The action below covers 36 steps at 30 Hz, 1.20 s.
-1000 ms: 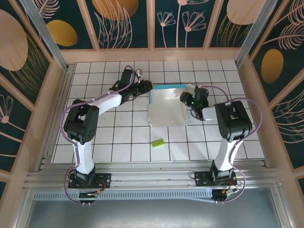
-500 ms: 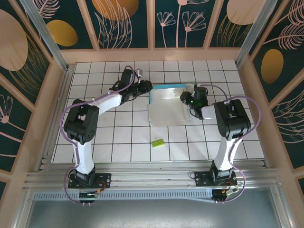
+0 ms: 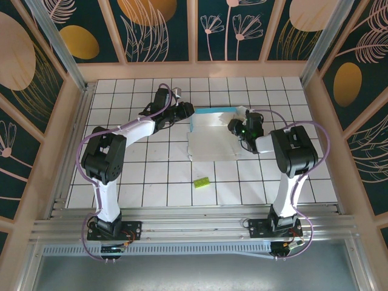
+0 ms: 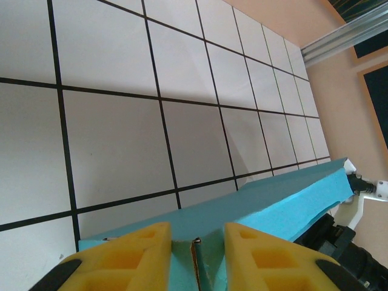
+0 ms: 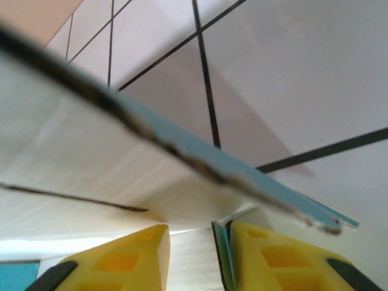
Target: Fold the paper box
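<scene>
starting at the near edge, both arm bases sit bolted along the rail. just beyond them, a small green block (image 3: 201,181) lies alone on the tiled table (image 3: 151,182), well apart from everything else.

further in, the box (image 3: 212,138) lies mid-table, pale side up, a mostly flat sheet. its far edge is folded up into a low teal wall.

now the right gripper (image 3: 235,126), at the sheet's right edge. from its wrist camera the yellow fingers (image 5: 267,254) stand apart, with a thin teal-edged bit of card in the gap, close against the right-hand finger. the other finger is clear of the card, so nothing is pinched there. above them a flap slants across, pale on top, teal beneath, lifted off the tiles with its shadow falling under it.

across to the left gripper (image 3: 189,111), at the far-left corner of the box, by the end of the teal wall. its wrist view shows fingers (image 4: 127,254) parted, a thin card edge standing upright in the gap, daylight on both sides of it. the teal wall runs away to the right from there.

behind it all, the patterned back wall (image 3: 194,30).
</scene>
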{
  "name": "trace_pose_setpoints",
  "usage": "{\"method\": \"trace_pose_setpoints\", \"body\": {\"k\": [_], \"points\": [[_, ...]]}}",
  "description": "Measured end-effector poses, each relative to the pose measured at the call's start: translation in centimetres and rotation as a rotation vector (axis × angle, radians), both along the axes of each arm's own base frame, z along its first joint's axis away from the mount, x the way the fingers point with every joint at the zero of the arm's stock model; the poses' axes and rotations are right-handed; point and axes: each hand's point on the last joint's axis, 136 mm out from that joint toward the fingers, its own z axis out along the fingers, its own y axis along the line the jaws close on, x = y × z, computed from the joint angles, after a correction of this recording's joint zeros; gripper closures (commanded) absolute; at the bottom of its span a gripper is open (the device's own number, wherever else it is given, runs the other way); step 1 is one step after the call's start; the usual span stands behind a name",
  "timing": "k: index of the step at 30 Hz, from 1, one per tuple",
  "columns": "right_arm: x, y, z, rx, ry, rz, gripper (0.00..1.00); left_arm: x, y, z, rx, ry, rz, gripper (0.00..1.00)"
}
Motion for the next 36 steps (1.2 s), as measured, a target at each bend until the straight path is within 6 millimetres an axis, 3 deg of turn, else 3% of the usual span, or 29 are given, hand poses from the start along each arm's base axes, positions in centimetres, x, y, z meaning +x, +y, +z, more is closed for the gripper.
{"method": "trace_pose_setpoints", "body": {"k": [3, 7, 8, 10, 11, 15, 20, 24, 36], "points": [[-0.9, 0.3, 1.5, -0.032, -0.018, 0.031, 0.56, 0.0, -0.1, 0.0, -0.001, 0.0, -0.003, 0.72], [-1.7, -0.5, 5.7, -0.116, -0.113, 0.059, 0.48, 0.0, -0.2, 0.0, -0.002, 0.002, -0.006, 0.72], [-1.8, -0.9, 6.9, -0.145, -0.145, 0.057, 0.44, 0.0, -0.2, 0.0, -0.001, 0.002, -0.006, 0.72], [-2.3, -1.7, 9.1, -0.207, -0.219, 0.064, 0.24, 0.0, -0.3, 0.0, -0.001, 0.003, -0.007, 0.72], [-2.5, -2.2, 9.9, -0.239, -0.249, 0.068, 0.19, 0.0, -0.3, 0.0, -0.001, 0.003, -0.007, 0.72], [-2.5, -3.5, 10.5, -0.366, -0.307, 0.102, 0.17, 0.1, -0.4, 0.0, -0.002, 0.004, -0.01, 0.72], [-0.9, -4.7, 7.7, -0.473, -0.246, 0.171, 0.26, 0.1, -0.4, 0.0, -0.002, 0.004, -0.01, 0.72], [0.1, -4.4, 5.7, -0.506, -0.189, 0.233, 0.36, 0.1, -0.4, 0.0, -0.002, 0.004, -0.01, 0.72], [0.7, -3.9, 4.1, -0.524, -0.123, 0.298, 0.82, 0.1, -0.4, 0.0, -0.001, 0.002, -0.012, 0.72]]}}
